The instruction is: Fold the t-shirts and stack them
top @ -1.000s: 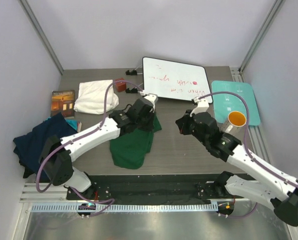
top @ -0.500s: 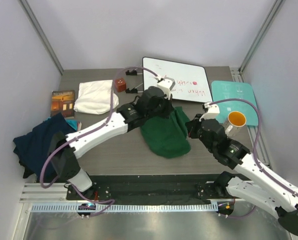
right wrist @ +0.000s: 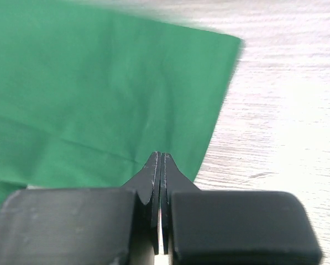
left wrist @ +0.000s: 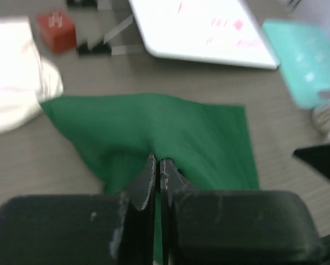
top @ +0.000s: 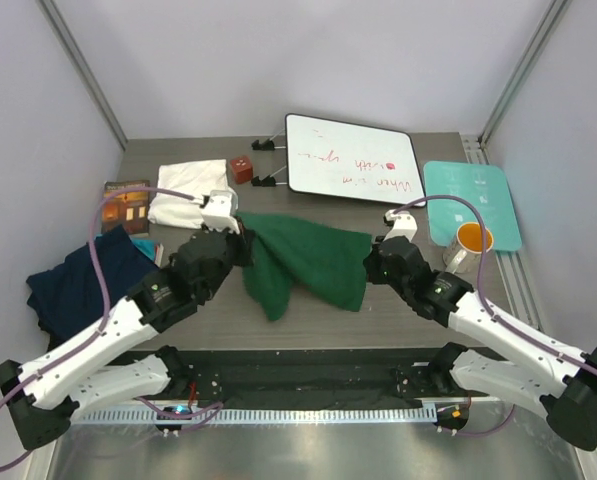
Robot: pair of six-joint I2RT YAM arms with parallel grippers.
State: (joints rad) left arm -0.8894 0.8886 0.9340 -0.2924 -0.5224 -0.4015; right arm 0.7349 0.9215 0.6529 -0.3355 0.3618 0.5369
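**Green shirt pinched at its left end**

My left gripper (top: 240,240) is pressed together on the left end of the dark green t-shirt (top: 313,258). My right gripper (top: 371,262) is shut and empty, near the shirt's right edge. The shirt spans between them over the middle of the table (top: 328,325). The cream-white t-shirt (top: 188,192) lies folded at the far left, beside the brown book (top: 126,203). The navy blue t-shirt (top: 73,285) sits crumpled at the near left. The mug (top: 468,243) stands just right of my right gripper, by the teal board (top: 478,190).

Even light, blurred wrist views
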